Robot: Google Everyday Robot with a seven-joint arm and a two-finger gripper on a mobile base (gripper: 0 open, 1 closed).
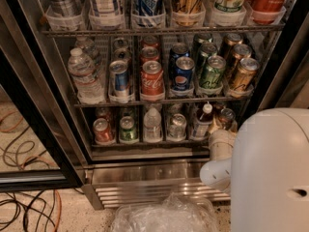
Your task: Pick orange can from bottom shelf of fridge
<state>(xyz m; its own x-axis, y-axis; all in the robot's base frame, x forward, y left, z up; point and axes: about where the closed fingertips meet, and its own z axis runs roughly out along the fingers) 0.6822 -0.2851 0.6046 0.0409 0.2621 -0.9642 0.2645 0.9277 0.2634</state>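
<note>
Counting along the front of the bottom shelf [145, 142] of the fridge [140, 174], I get six things, one of each: a red can [102, 130], a green can [128, 128], a water bottle [153, 124], a silver can [177, 126], a white-capped bottle [203, 121] and, at the shelf's right end, the orange can [226, 117] — upright, its silver top showing. Dimmer shapes stand behind them, too dark for me to count. On the rack above, the rightmost lane holds three coppery cans [242, 73] in a file. My arm [220, 151] rises from the white body at lower right and angles into the fridge; the claw [217, 127] sits low at the shelf's right end, just beside the orange can. Whether the claw is spread or pinching, I cannot tell.
</note>
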